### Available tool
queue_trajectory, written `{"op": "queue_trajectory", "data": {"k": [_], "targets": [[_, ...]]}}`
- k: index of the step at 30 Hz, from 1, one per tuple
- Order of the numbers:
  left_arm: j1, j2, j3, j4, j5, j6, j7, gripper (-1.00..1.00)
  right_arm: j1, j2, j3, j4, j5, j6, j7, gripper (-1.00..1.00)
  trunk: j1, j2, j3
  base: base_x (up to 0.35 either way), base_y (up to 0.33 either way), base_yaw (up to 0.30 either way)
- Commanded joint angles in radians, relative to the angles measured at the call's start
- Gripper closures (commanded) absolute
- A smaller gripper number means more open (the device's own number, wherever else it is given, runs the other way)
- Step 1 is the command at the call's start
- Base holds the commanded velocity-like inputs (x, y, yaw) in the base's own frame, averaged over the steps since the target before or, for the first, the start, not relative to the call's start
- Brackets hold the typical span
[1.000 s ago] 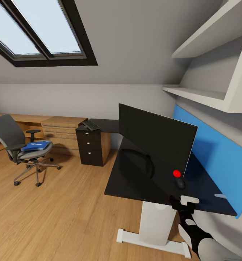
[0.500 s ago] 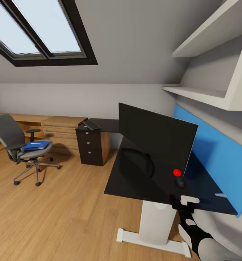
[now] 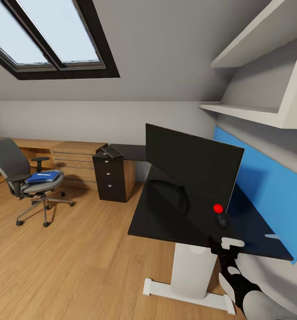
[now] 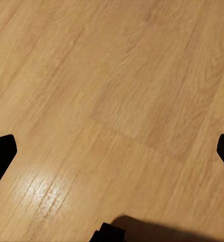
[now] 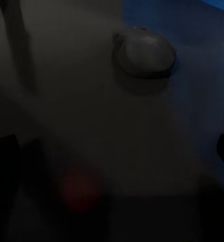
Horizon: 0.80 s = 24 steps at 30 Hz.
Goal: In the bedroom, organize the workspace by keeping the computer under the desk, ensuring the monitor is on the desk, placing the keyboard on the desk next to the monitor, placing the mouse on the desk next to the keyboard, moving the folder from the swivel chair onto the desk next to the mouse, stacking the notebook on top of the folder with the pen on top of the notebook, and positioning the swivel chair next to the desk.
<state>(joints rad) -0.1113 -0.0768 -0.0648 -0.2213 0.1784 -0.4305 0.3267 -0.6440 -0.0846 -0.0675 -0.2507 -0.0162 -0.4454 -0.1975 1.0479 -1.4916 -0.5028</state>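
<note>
The wide black monitor (image 3: pixel 190 171) stands on the glossy black desk (image 3: pixel 162 222), which has a blue back panel. The small black mouse (image 3: pixel 222 220) lies on the desk just below the monitor's red dot. My right gripper (image 3: pixel 220 247) hovers at the desk's near edge, close to the mouse (image 5: pixel 144 53), open and holding nothing (image 5: pixel 112 151). The swivel chair (image 3: pixel 19 175) stands far left with the blue folder (image 3: pixel 42 178) on its seat and a thin pale pen (image 3: pixel 45 175) on top. The keyboard (image 3: pixel 111 153) lies on the black cabinet desk. My left gripper (image 4: pixel 112 151) is open over bare floor.
A black drawer cabinet (image 3: pixel 110 178) with silver knobs and a light wooden drawer unit (image 3: pixel 75 160) stand along the back wall. White shelves (image 3: pixel 250 113) hang above the desk. Wide wood floor (image 3: pixel 77 258) lies between the chair and the desk. A skylight sits in the sloped ceiling.
The whole head picture has shifted slightly, so the camera moved a little. The chair, monitor, mouse and right gripper keep their places relative to each other.
</note>
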Motion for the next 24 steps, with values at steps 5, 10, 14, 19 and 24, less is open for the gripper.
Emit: {"op": "queue_trajectory", "data": {"k": [5,10,14,19,24], "targets": [[-0.001,0.000,-0.008,0.000,0.008,-0.004,0.003,-1.00,0.000,0.000,-0.005,0.024,-0.003,0.003,-0.004,-1.00,0.000,0.000,-0.001,0.000,0.000,0.000],[-0.001,0.001,-0.008,0.000,0.007,-0.004,0.002,-1.00,0.000,-0.001,-0.008,0.024,-0.007,0.006,-0.005,-1.00,0.000,0.000,-0.001,0.000,0.000,0.000],[-0.001,0.001,-0.009,0.000,0.007,-0.004,0.002,-1.00,0.000,-0.001,-0.013,0.024,-0.027,0.006,-0.005,-1.00,0.000,0.000,-0.001,0.000,0.000,0.000],[-0.001,0.002,-0.009,0.000,0.007,-0.004,0.002,-1.00,0.000,-0.004,-0.019,0.024,-0.121,0.006,-0.003,-1.00,0.000,0.000,-0.001,0.000,0.000,0.000],[-0.001,0.002,-0.009,0.000,0.007,-0.004,0.002,-1.00,0.000,-0.004,-0.019,0.024,-0.155,0.005,-0.002,-1.00,0.000,0.000,-0.001,0.000,0.000,0.000]]}}
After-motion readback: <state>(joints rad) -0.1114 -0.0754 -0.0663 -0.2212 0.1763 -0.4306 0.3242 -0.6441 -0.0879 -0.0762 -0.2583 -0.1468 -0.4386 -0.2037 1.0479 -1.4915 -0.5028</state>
